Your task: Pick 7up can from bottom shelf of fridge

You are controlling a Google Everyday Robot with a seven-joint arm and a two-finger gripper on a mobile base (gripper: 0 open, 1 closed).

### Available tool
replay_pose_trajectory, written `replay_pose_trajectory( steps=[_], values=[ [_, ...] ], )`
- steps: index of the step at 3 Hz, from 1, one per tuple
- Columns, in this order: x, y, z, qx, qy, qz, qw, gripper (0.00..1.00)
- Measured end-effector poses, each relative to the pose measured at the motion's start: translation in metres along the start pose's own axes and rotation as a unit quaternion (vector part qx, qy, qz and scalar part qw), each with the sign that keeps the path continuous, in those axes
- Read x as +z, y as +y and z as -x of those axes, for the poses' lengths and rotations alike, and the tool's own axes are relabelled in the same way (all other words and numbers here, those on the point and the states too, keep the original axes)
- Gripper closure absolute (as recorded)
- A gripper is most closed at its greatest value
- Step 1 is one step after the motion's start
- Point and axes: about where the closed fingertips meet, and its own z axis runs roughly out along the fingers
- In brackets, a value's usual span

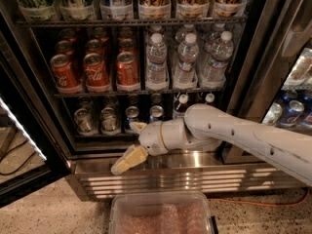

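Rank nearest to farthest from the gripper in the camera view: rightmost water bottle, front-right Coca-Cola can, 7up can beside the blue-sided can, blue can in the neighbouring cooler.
The gripper is open, low and left of centre.
1. 7up can, just above-left.
2. Coca-Cola can, one shelf higher.
3. water bottle, upper right.
4. blue can, far right.

The pale two-finger gripper (124, 147) is hanging with its fingers spread, just before the thin wire bottom shelf (97, 136) of the tall black-framed fridge (170, 179). A small silvery 7up can (109, 121) is standing on that shelf, left of and behind the gripper. Red Coca-Cola cans (95, 72) are sitting on the rack above, with clear plastic water bottles (187, 57) to their right.
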Motion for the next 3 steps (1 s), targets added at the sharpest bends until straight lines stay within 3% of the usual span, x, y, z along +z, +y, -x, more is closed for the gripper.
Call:
replay_pose_trajectory(
  steps=[1,2,3],
  values=[
    [0.018,-0.02,0.002,-0.004,-0.021,-0.018,0.9996,0.0],
    [0.052,-0.06,-0.003,-0.009,-0.032,-0.047,0.9983,0.0],
    [0.053,-0.06,-0.003,-0.009,-0.032,-0.047,0.9983,0.0]
  ],
)
